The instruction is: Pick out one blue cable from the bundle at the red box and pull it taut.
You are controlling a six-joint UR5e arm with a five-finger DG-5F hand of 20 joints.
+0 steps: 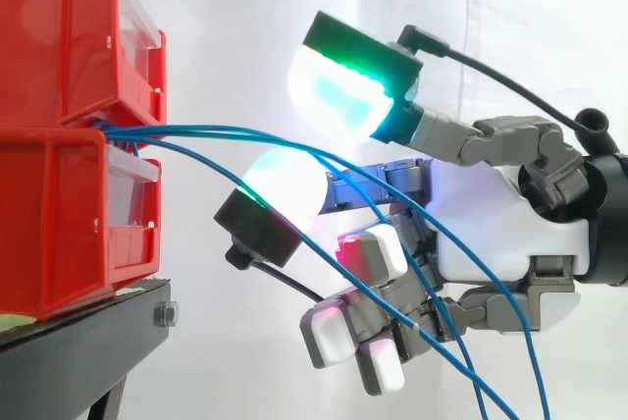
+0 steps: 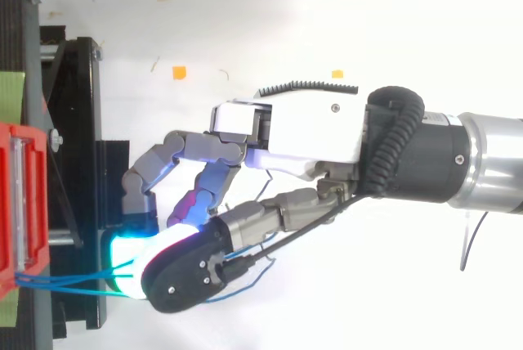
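Blue cables emerge between the stacked red bins and slope rightward and down past the hand. Its green and white glowing pads stand apart, with the cables running unpinched through the gap between them

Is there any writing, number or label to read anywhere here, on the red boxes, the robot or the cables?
None can be read.
The red bins have clear front panels with no print showing.
The hand and the blue cables bear no letters or numbers.
The small orange squares are blank.
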